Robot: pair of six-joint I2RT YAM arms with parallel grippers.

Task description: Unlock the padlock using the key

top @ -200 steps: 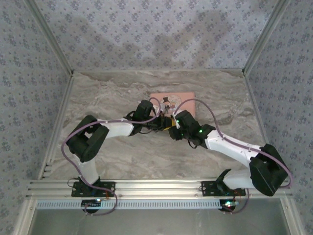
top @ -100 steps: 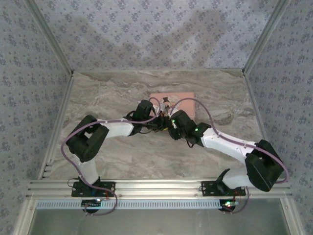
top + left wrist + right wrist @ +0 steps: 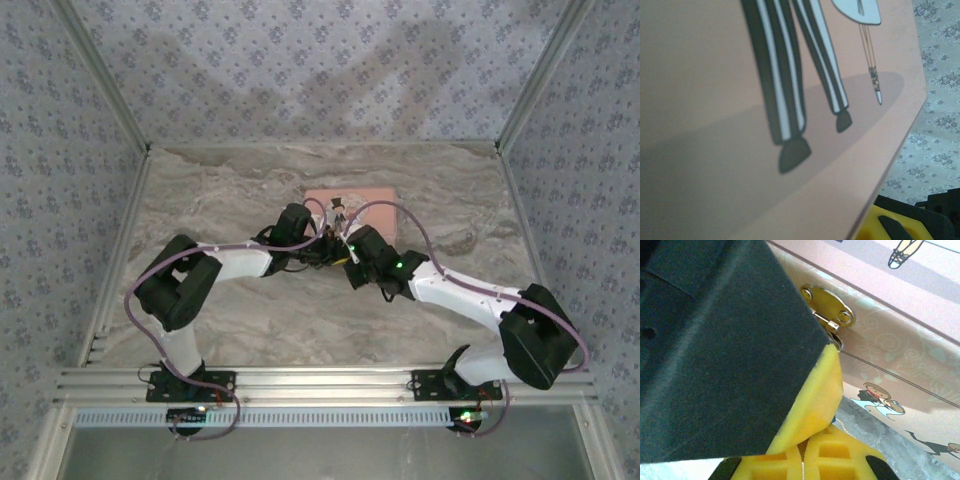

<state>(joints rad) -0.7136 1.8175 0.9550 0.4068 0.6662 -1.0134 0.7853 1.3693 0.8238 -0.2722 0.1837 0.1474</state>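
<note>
Setting: marble-patterned table [image 3: 220,200] with patterned walls on three sides.
Pink box [image 3: 375,198]: lay flat toward the far middle of the table, with cartoon figures printed on the lid.
Left arm [image 3: 240,262]: reached from the near left toward the box's near edge.
Right arm [image 3: 470,295]: reached from the near right to the same spot.
Left gripper [image 3: 325,251]: sat at the middle of the box's near edge, tip to tip with the other gripper. The jaws were closed down narrow. Whether anything sat between them could not be told.
Right gripper [image 3: 347,256]: sat just beside the left one, against the box front.
Right gripper, wrist view [image 3: 802,454]: the two yellow fingers met along a thin seam, nearly closed. Nothing could be made out between them.
Hasp [image 3: 829,307]: a gold plate with two rivets on the box front [image 3: 900,340], just above a yellow finger edge.
Black pad [image 3: 715,340]: large, yellow-edged and close to the lens. It covered the area left of and below the hasp. Which gripper it belonged to could not be told.
Left wrist view: the box lid [image 3: 705,75] showed striped cartoon legs [image 3: 785,75]. A yellow finger [image 3: 866,231] sat at the lid's lower edge.
Padlock: position could not be told, as the fingers hid the spot under the hasp.
Key: could not be told.
</note>
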